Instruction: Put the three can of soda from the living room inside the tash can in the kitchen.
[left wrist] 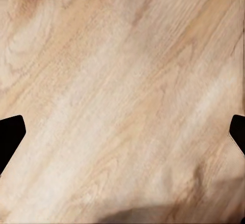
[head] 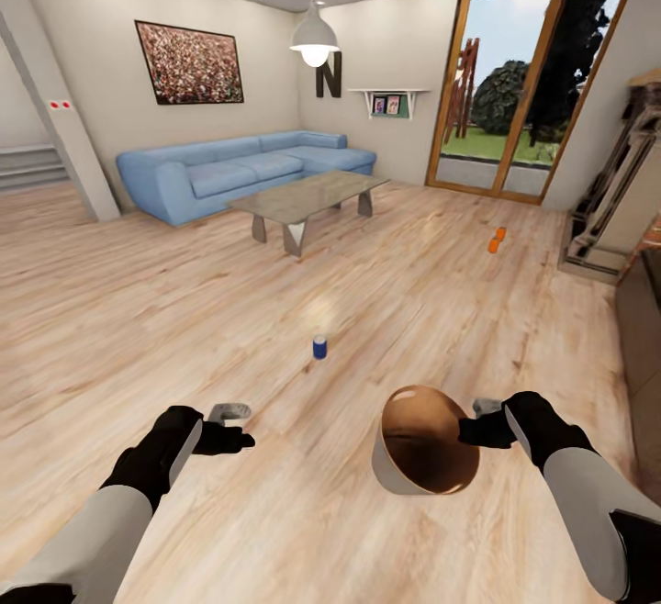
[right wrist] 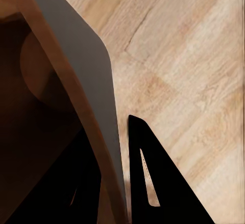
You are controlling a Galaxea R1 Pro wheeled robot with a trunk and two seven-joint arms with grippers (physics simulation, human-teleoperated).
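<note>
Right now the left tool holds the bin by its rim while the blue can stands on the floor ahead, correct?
Not the left. The right tool holds the bin by its rim, as the head view shows; the left tool is empty. The blue can stands on the floor ahead.
</note>
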